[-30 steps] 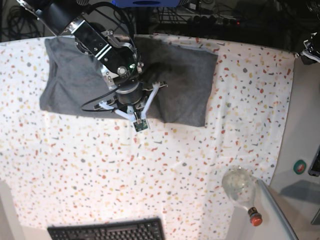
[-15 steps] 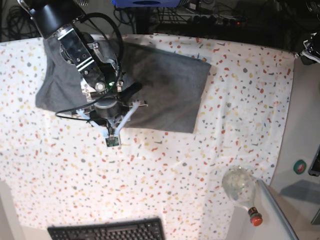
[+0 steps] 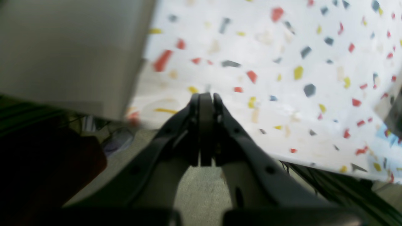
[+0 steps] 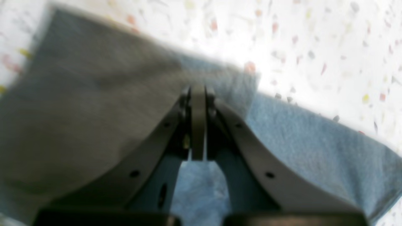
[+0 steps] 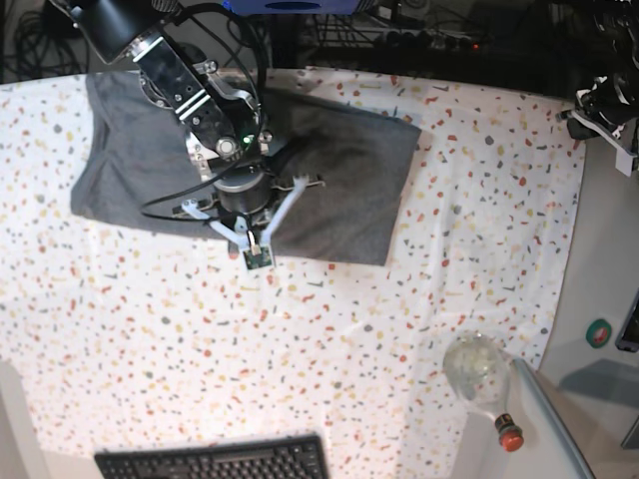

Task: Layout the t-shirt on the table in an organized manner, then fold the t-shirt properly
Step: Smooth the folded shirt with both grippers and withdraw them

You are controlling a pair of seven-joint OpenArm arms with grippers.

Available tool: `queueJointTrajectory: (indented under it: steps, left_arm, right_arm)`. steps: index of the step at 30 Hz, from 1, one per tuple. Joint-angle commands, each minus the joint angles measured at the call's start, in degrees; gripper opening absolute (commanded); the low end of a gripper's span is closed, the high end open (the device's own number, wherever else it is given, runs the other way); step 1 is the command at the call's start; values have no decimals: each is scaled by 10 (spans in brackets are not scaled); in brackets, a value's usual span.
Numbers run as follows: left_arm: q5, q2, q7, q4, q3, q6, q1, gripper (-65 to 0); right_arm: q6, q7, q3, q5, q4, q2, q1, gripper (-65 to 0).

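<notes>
Both grippers shut; t-shirt (image 5: 339, 180) flat on table (image 5: 329, 339).

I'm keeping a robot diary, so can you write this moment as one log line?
t-shirt: flat on table | right gripper: shut, over shirt, grip unclear | left gripper: shut, empty, at table edge

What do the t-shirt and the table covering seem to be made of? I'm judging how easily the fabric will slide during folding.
The t-shirt looks like soft matte heather-grey knit, likely cotton: it lies limp, and the right wrist view shows a fuzzy surface. The table is covered with a thin white cloth printed with red, yellow and grey flecks; faint creases suggest woven fabric, though a coated sheet can't be ruled out.
</notes>
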Motion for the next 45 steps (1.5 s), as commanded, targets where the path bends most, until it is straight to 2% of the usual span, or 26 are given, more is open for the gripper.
queueJointTrajectory:
  steps: [1, 5, 9, 16, 21, 25, 30, 35, 41, 45]
  left_arm:
    - [-7, -8, -9, 10, 8, -3, -2, -650]
    - [-7, 8, -9, 10, 44, -3, -19, -650]
    - [-7, 15, -9, 23, 134, -3, -43, -650]
    - [-7, 69, -9, 155, 288, -1, -52, -650]
    - [-6, 75, -9, 95, 386, 5, -90, -650]
    - [-1, 70, -56, 30, 418, 26, -94, -650]
    - [91, 61, -104, 9, 439, 28, -72, -650]
    - [98, 63, -106, 41, 437, 27, -66, -650]
    - [98, 61, -104, 119, 437, 27, -47, -650]
    - [99, 59, -104, 132, 437, 27, -35, -650]
  right_arm:
    - [-5, 17, 3, -10, 1, 0, 6, -650]
    - [-5, 19, 3, -10, -24, 0, -27, -650]
    - [-5, 21, 3, -10, -2, 3, -49, -650]
    - [-5, 17, 1, -10, 62, 14, -63, -650]
    - [-5, 20, 3, -10, 9, 15, -13, -650]
    - [-5, 20, 2, -10, -63, 15, 30, -650]
    - [-5, 20, 1, -10, -87, 15, 25, -650]
    - [-5, 21, 3, -10, -68, 16, 22, -650]
    - [-5, 17, 2, -10, 21, 18, 2, -650]
    - [-5, 19, 0, -10, 28, 14, 9, -650]
